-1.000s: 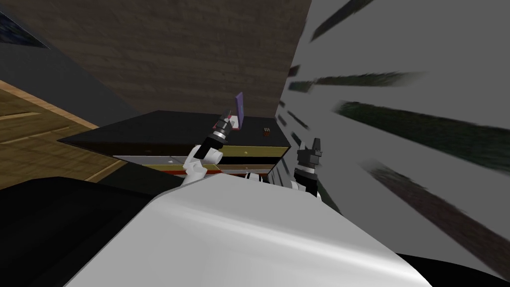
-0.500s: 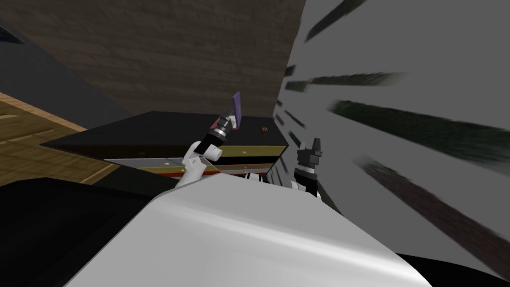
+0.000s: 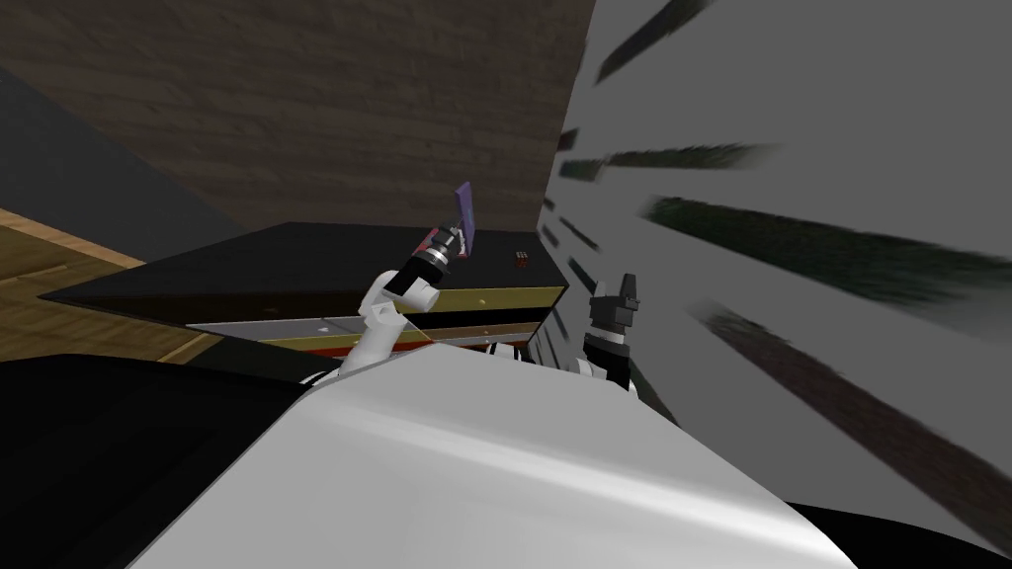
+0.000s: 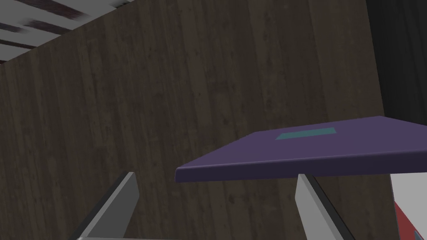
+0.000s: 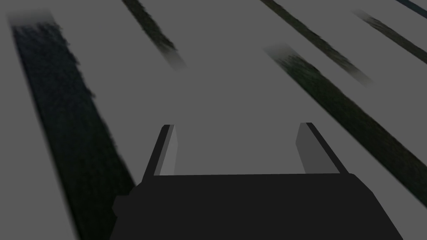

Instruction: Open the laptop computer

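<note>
The laptop (image 3: 464,225) sits at the far right of the black desktop (image 3: 277,262), lid (image 4: 317,150) raised steeply. With the left gripper (image 3: 450,240) spread wide at its edge, push the lid back slowly, without sliding the base.

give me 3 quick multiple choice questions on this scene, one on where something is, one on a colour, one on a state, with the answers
1. Where does the laptop stand?
A) on the floor
B) on the black desk
C) on a chair

2. What colour is the outside of its lid?
A) white
B) purple
C) yellow

3. How are the fingers of the left gripper?
A) shut on the lid
B) shut on nothing
C) open

Answers:
1 B: the head view shows it on the desk top, toward the far edge.
2 B: the left wrist view shows a purple panel.
3 C: the two fingers stand wide apart, pressing nothing.
</note>
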